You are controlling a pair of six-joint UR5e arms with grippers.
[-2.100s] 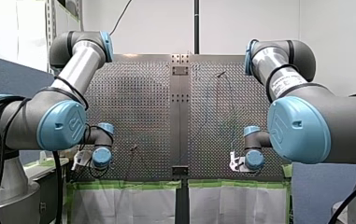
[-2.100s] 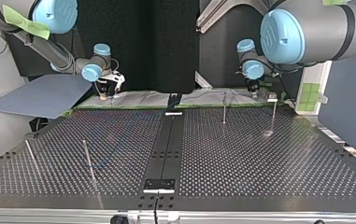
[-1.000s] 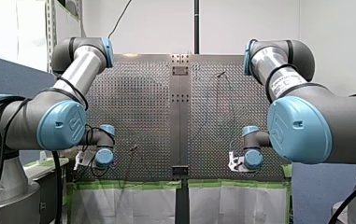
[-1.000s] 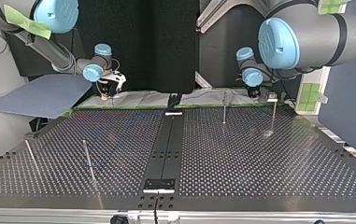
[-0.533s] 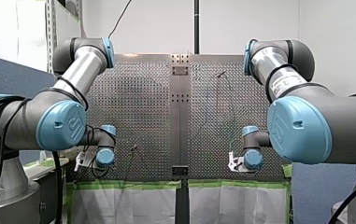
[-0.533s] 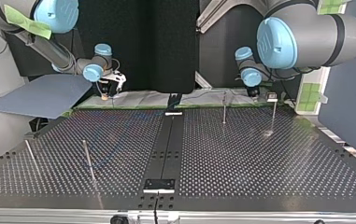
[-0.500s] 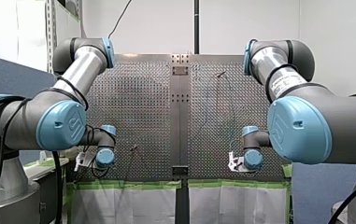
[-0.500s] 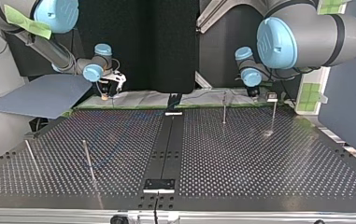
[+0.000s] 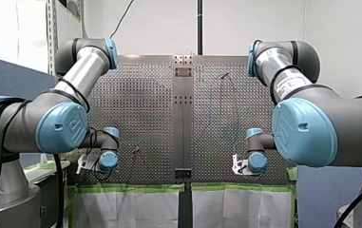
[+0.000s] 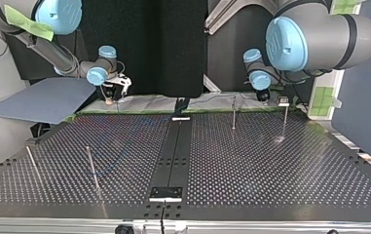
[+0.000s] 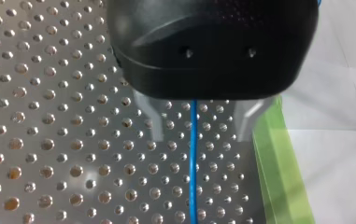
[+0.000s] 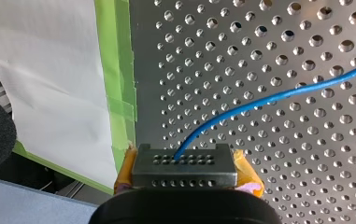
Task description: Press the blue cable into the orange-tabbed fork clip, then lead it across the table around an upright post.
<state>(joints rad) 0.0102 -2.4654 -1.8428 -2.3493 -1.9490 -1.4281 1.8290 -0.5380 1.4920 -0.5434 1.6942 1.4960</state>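
right gripper (image 12: 184, 161) pinches blue cable (image 12: 269, 97) leading ahead, likely to steer it clipward; left gripper (image 11: 194, 109) over cable, grip can't be told.

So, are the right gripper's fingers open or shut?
Shut on the blue cable: it runs across the table into the right gripper, no gap showing.

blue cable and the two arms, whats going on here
Two robot arms are handling a blue cable at the edge of the perforated table lined with green tape. My right gripper, with yellow pads, is shut on it, and it runs off across the holes. My left gripper sits over another stretch, which comes out straight from under it; its hold cannot be told. It is not visibly led round any of the upright posts, and no orange-tabbed clip is visible.
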